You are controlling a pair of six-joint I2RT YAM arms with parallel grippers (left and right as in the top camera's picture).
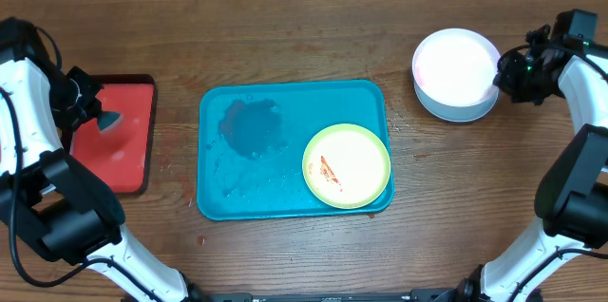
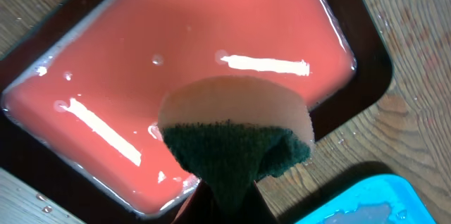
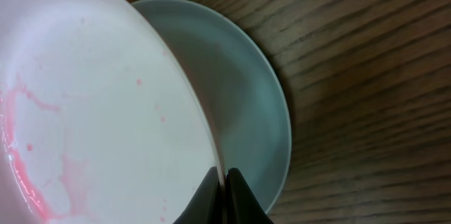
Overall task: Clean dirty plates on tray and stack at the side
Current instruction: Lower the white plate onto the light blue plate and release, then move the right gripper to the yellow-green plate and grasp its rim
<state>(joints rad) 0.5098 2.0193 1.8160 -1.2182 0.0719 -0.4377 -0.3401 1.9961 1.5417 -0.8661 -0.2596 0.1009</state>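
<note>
Listing from the left: left end effector (image 2: 224, 206), closed on a sponge (image 2: 236, 136) of tan foam with a green scourer, above the red tray (image 2: 211, 27) of glossy liquid; for wetting, we judge. Teal tray (image 1: 285, 202), wet and rimmed, carries the green plate (image 1: 347, 165), sauce-smeared and uncleaned. Right end effector (image 3: 225, 196) pinches the rim of the smooth white plate (image 3: 91, 111), faintly pink-streaked, over the blue plate (image 3: 246, 111) on the table (image 1: 285, 27); stacking, we judge.

2 arms flank tray (image 1: 285, 103), 1 left of it, 1 right. Left arm (image 1: 24, 103): white rounded link shells, bulky black joint housings, thin black cables. Right arm (image 1: 589, 93): same white-and-black build. Right gripper (image 3: 226, 182) fingers (image 3: 204, 206): black, tapering to narrow tips.
</note>
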